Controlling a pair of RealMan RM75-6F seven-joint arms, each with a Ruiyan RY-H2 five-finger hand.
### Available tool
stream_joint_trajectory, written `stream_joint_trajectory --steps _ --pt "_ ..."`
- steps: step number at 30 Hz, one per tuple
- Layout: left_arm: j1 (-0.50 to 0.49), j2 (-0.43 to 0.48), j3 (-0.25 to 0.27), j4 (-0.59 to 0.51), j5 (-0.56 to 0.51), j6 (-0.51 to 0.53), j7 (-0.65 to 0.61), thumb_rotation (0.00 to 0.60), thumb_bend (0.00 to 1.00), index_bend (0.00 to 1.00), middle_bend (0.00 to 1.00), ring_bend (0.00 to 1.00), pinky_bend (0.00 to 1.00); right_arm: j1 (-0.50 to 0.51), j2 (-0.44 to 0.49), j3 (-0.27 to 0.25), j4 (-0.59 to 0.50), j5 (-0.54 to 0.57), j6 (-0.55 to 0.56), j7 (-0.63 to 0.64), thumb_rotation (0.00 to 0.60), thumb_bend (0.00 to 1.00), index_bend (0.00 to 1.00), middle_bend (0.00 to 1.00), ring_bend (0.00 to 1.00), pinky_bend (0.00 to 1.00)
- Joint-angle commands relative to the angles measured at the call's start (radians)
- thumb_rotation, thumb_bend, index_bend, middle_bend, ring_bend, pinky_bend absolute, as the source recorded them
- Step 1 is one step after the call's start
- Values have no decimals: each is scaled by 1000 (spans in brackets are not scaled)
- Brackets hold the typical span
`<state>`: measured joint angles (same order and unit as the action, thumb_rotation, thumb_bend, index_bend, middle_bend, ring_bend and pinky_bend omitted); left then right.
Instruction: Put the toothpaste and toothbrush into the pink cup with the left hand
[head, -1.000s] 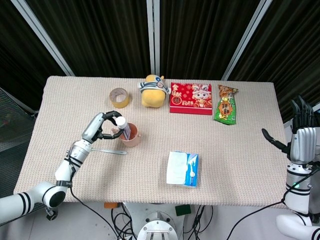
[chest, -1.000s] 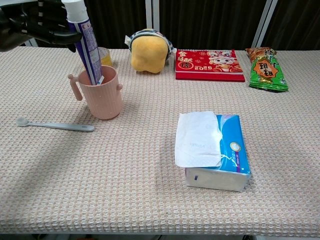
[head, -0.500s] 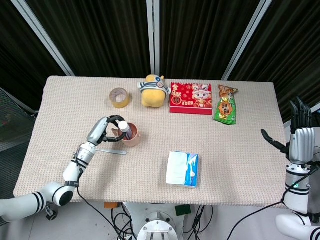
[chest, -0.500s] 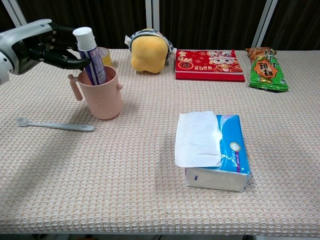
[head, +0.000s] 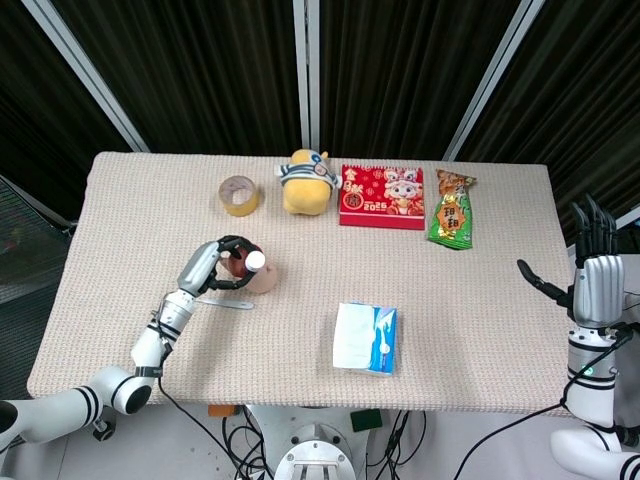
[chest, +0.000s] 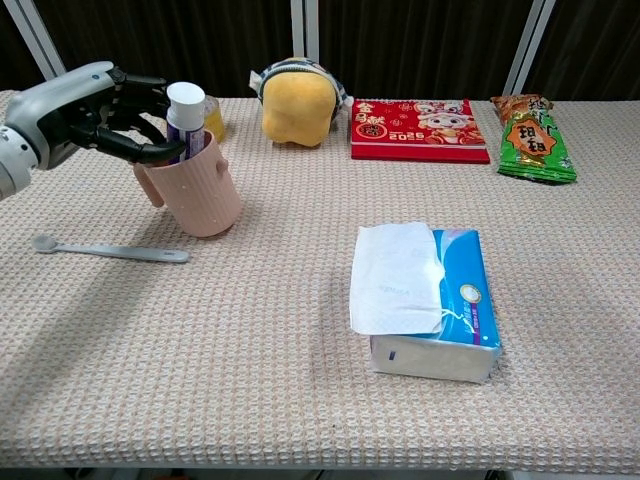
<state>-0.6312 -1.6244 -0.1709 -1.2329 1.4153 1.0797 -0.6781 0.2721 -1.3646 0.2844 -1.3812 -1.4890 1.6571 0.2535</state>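
Observation:
The pink cup (chest: 203, 190) stands left of centre on the table and leans a little to one side. The white-capped toothpaste tube (chest: 185, 112) sticks up out of it. My left hand (chest: 88, 108) reaches in from the left, and its fingers (chest: 160, 152) still hold the tube just above the rim. From the head view, the left hand (head: 208, 268) sits against the cup (head: 260, 282), with the toothpaste cap (head: 257, 260) on top. The grey toothbrush (chest: 110, 250) lies flat on the cloth in front of the cup, untouched. My right hand (head: 592, 282) is upright off the table's right edge, fingers spread, holding nothing.
Along the far edge are a tape roll (head: 240, 194), a yellow plush toy (head: 305, 182), a red calendar (head: 382, 196) and a green snack bag (head: 452, 212). A tissue pack (chest: 425, 300) lies near the front centre.
My left hand has come down, pushing the toothpaste deeper into the cup. The cup has tipped slightly. The toothbrush and right hand stay put.

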Motion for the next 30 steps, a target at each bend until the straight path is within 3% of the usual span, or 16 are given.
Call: stream_joint_trajectory --steps 1,15,27,30 --pt "1 0 -2 -1 4 7 -12 600 329 568 368 265 382 0 2 1 -3 1 -1 -1 600 377 0 0 0 0" --pt "-3 1 -6 -9 16 17 -41 600 321 548 334 241 386 -1 2 -3 -2 11 -17 -5 600 378 0 0 0 0" --pt "-4 18 -2 -37 39 37 -40 600 321 561 332 230 321 -4 7 -7 -5 21 -34 -7 600 378 0 0 0 0" --pt "-5 13 -2 -28 29 30 -33 600 321 566 332 231 264 -5 6 -10 -4 22 -37 -8 600 378 0 0 0 0"
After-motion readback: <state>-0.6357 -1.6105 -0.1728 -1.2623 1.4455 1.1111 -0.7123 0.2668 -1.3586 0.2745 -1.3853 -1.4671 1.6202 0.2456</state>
